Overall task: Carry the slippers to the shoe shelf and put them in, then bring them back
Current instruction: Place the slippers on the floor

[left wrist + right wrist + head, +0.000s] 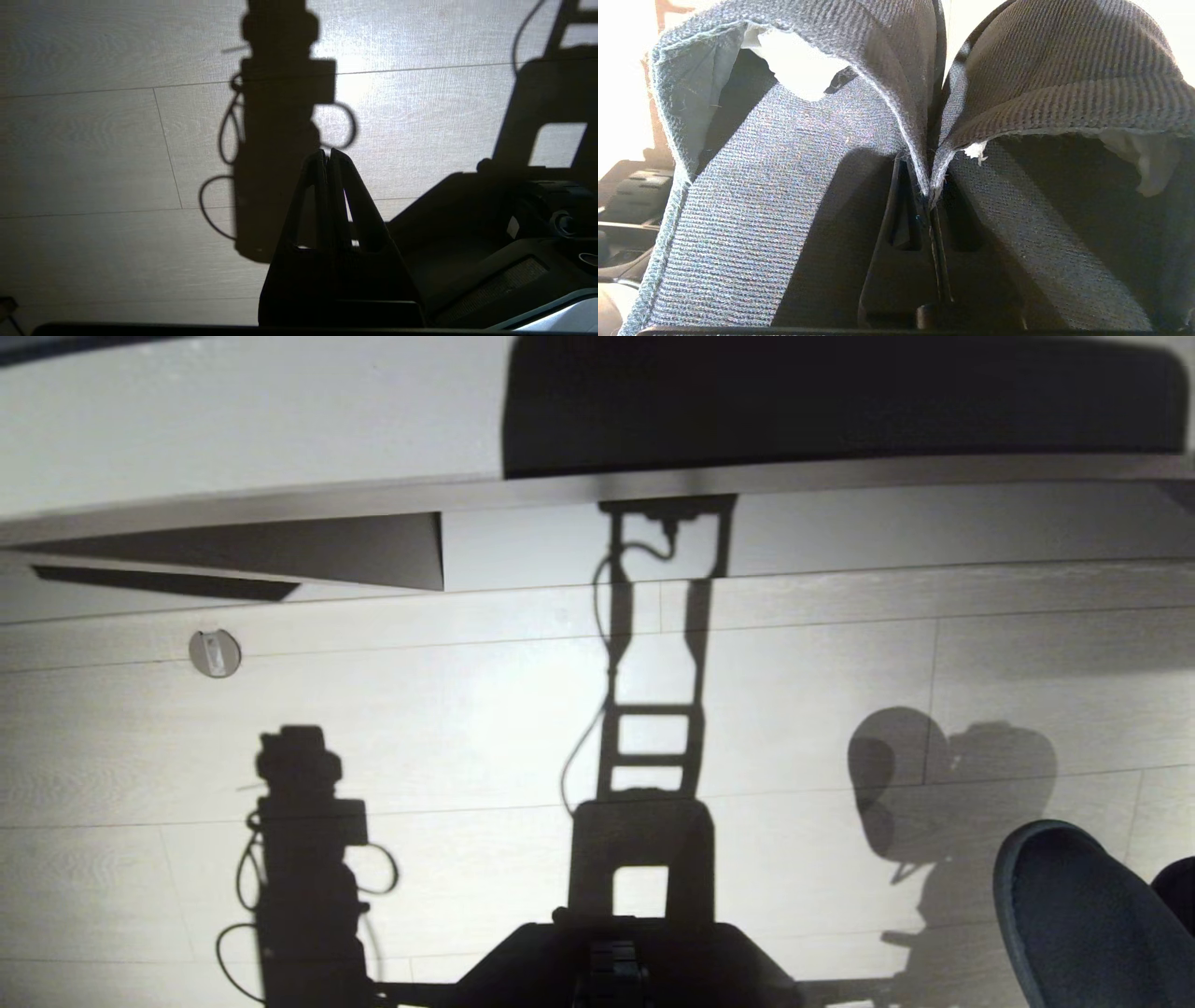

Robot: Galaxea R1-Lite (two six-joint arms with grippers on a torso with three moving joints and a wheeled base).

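Note:
The slippers are dark charcoal-grey fabric. In the right wrist view they hang side by side, one [752, 196] and the other [1064, 84], filling the picture. My right gripper [930, 196] is shut on the two inner upper edges pinched together. In the head view one rounded toe [1083, 924] and a sliver of the other [1178, 887] show at the bottom right, above the pale floor. My left gripper [327, 154] is shut with nothing in it and hangs over the floor. The shoe shelf is in view along the far side.
Pale wood-look floor planks [467, 756] carry sharp shadows of my arms and mast. A small round metal floor fitting [215, 653] sits at the left. The pale shoe shelf [560, 537] with a dark area above it runs along the far side. My dark base [616, 961] is at the bottom.

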